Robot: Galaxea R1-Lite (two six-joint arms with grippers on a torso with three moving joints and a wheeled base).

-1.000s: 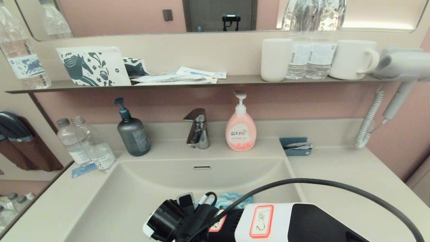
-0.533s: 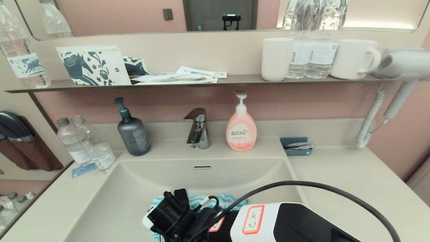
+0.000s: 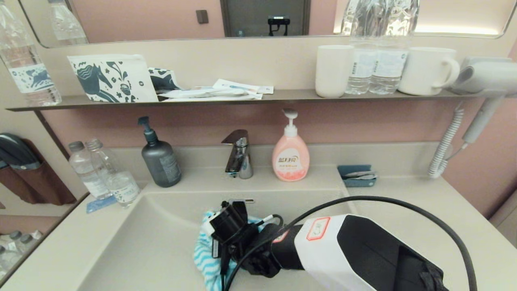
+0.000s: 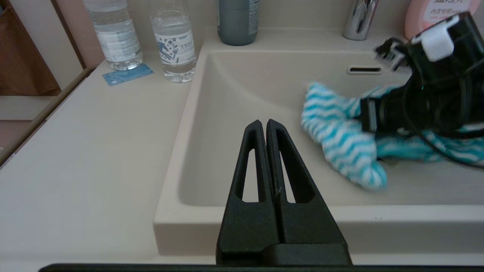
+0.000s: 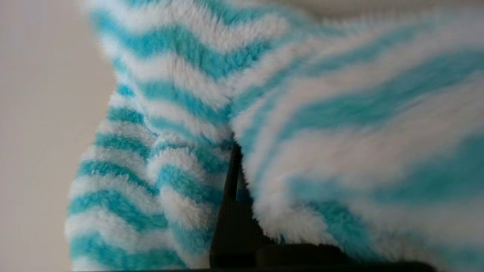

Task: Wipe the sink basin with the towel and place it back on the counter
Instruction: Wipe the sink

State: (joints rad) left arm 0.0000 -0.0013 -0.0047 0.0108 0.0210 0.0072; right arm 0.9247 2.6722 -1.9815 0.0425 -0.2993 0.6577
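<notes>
Right hand [image 5: 230,177] clamping towel [image 3: 206,258], beige sink basin [image 3: 153,238]

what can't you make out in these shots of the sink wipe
- Drain plug: not visible in any view; in the head view the right arm and towel cover the sink basin floor.
- Right gripper fingertips: buried in towel pile in the right wrist view.
- Left gripper: closed at the basin's front rim, out of the head view.

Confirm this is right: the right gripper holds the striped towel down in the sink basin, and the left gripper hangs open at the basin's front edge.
Not quite: the left gripper is shut, as the left wrist view shows. The right gripper does hold the towel in the sink basin.
</notes>
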